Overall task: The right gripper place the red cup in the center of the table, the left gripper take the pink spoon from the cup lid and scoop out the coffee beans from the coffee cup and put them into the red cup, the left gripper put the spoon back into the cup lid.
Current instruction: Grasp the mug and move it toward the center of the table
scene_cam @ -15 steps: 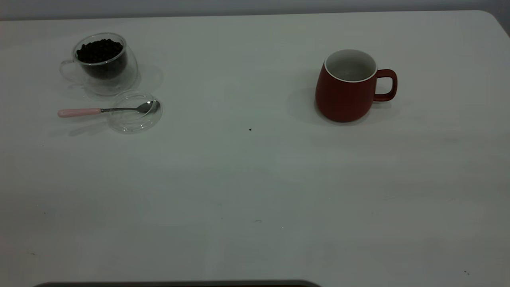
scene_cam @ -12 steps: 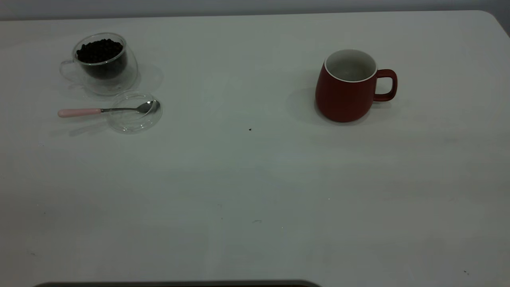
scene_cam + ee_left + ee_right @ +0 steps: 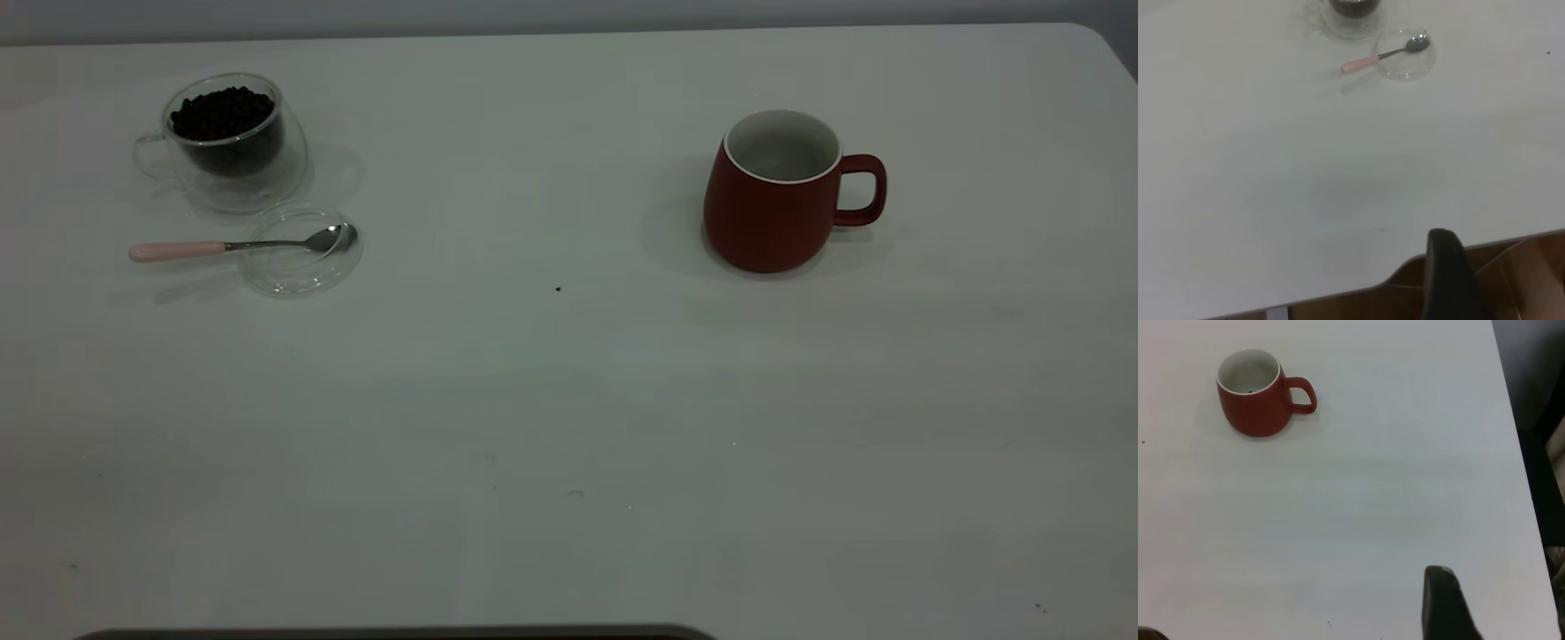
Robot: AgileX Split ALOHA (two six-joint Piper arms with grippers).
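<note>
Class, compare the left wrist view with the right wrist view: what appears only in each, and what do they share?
Only the left wrist view shows the pink spoon resting on the cup lid, with the coffee cup cut off at the frame edge. Only the right wrist view shows the red cup, upright. Both show the table and a dark gripper part at the bottom edge.

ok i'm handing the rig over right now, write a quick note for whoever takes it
Left pincer: back at the near table edge, holding nothing. Right pincer: also back near the edge, empty.
Red cup: upright on the table's right side, handle pointing right.
Coffee cup with coffee beans: far left. Cup lid just in front of it, pink spoon lying across it.
Done: nothing.
Left: centre the red cup, scoop beans into it, return the spoon.
</note>
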